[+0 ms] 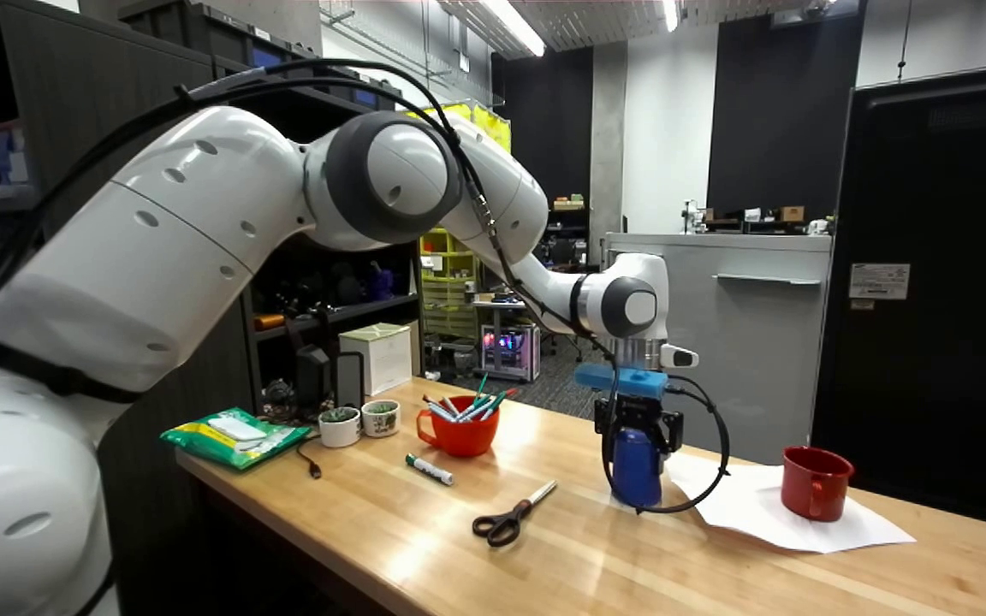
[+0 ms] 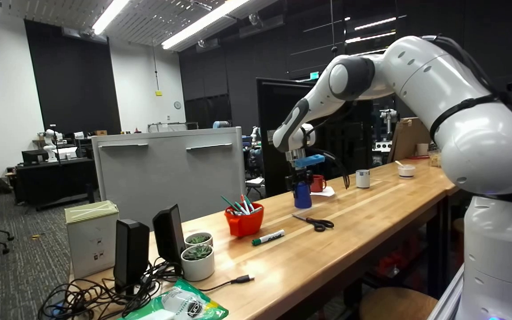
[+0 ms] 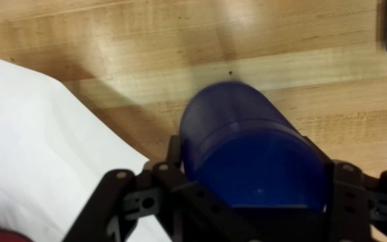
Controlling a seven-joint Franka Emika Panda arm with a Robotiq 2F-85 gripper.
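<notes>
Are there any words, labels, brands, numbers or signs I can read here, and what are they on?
Nothing reads clearly enough to quote.
Marker: dark lettering, too small to be sure.
Green packet: printing, too blurred.
Label on the black panel: too small.
Green sign: too small.
Wall clock: any numbers are too small.
White box: tiny marks, maybe not letters.
Blue container in the hand: no writing shows.

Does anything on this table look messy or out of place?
Yes: the black cables beside the speakers lie in a loose tangle, so that end looks messy. The white paper under the red mug also looks wrinkled.
</notes>
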